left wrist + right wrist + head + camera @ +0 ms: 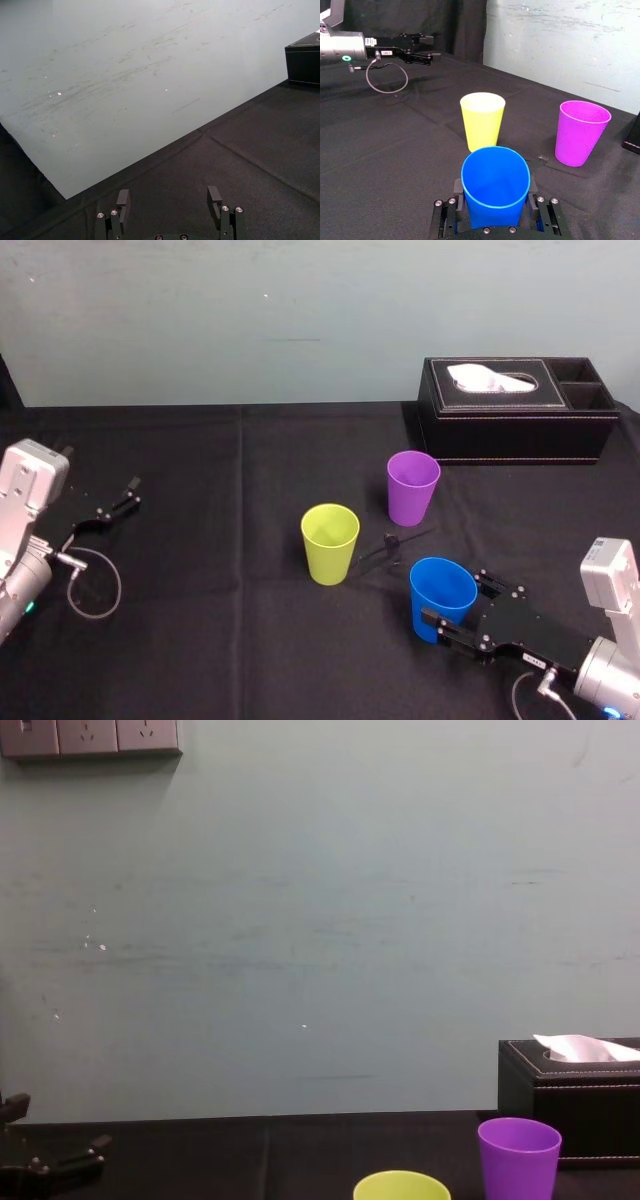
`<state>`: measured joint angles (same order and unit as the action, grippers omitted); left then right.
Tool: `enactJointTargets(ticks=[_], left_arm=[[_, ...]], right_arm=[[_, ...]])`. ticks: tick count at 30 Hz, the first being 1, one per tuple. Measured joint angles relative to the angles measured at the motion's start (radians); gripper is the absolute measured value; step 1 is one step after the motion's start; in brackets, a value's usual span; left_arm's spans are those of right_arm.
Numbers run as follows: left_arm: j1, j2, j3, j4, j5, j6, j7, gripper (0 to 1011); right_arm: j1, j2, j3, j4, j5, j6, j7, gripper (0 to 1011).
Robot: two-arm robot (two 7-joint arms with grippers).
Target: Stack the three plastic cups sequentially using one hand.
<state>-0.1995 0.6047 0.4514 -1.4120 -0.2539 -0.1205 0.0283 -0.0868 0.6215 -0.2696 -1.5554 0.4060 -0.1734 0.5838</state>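
My right end effector (452, 606) grasps the blue cup (442, 592) at the counter's (200, 660) front right, near the yellow cup (330, 543), which a tilted lowering could topple; my left end effector (128, 495) idles, released.

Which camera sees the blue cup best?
The right wrist view: the blue cup sits big and close between the right claw's fingers, whole rim clear. The head view shows it smaller, from above, in that claw. The left claw hangs open at the far left.
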Motion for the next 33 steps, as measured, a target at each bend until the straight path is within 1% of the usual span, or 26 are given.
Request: enactJointTargets(ticks=[5, 6, 10, 11, 17, 18, 21, 22, 26, 32, 33], left_arm=[[0.000, 0.000, 0.000, 0.000, 0.000, 0.000, 0.000, 1010], [0.000, 0.000, 0.000, 0.000, 0.000, 0.000, 0.000, 1010], [0.000, 0.000, 0.000, 0.000, 0.000, 0.000, 0.000, 1010], [0.000, 0.000, 0.000, 0.000, 0.000, 0.000, 0.000, 1010], [0.000, 0.000, 0.000, 0.000, 0.000, 0.000, 0.000, 1010], [0.000, 0.000, 0.000, 0.000, 0.000, 0.000, 0.000, 1010], [0.000, 0.000, 0.000, 0.000, 0.000, 0.000, 0.000, 1010], [0.000, 0.000, 0.000, 0.000, 0.000, 0.000, 0.000, 1010], [0.000, 0.000, 0.000, 0.000, 0.000, 0.000, 0.000, 1010], [0.000, 0.000, 0.000, 0.000, 0.000, 0.000, 0.000, 1010], [0.000, 0.000, 0.000, 0.000, 0.000, 0.000, 0.000, 1010]], right_arm=[[-0.008, 0.001, 0.010, -0.028, -0.005, 0.005, -0.020, 717], [-0.011, 0.003, 0.015, -0.042, -0.005, 0.010, -0.026, 717], [-0.020, 0.008, 0.029, -0.075, 0.001, 0.025, -0.038, 717], [-0.020, 0.008, 0.029, -0.075, 0.001, 0.025, -0.038, 717], [-0.025, 0.021, 0.063, -0.144, 0.037, 0.061, -0.048, 717], [-0.025, 0.021, 0.063, -0.144, 0.037, 0.061, -0.048, 717], [-0.010, 0.022, 0.074, -0.170, 0.055, 0.086, -0.056, 718], [-0.010, 0.022, 0.074, -0.170, 0.055, 0.086, -0.056, 717], [0.022, 0.018, 0.076, -0.197, 0.067, 0.122, -0.071, 718], [0.071, 0.006, 0.050, -0.211, 0.063, 0.157, -0.086, 717], [0.088, 0.002, 0.037, -0.212, 0.056, 0.168, -0.089, 717]])
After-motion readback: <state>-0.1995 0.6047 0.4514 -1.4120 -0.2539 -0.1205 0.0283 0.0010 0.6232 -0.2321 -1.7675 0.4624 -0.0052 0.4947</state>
